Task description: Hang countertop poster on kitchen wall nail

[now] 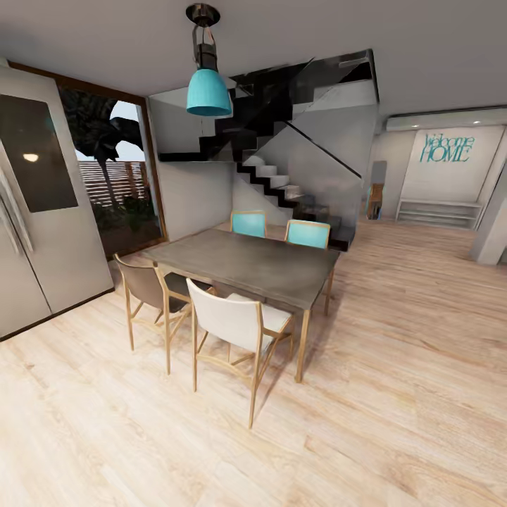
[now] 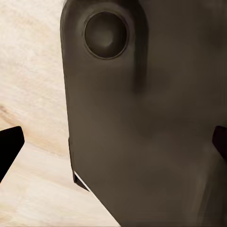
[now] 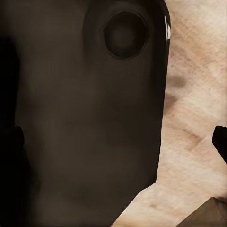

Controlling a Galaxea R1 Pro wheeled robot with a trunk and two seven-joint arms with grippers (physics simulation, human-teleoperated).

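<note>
Pale wood floor [image 1: 394,394] nearest. Beyond it, grey dining table [image 1: 246,264] ringed by four chairs, teal lamp [image 1: 208,91] above, staircase [image 1: 282,176] behind. Both hands' fingertips far apart at wrist-view edges, gripping nothing. Poster nowhere seen.

A home's dining area: grey table [image 1: 246,264], 4 chairs [image 1: 236,320], staircase [image 1: 282,176]

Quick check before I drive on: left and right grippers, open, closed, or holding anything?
Left gripper: open, fingertips far apart, holding nothing.
Right gripper: open, fingertips far apart, holding nothing.
</note>
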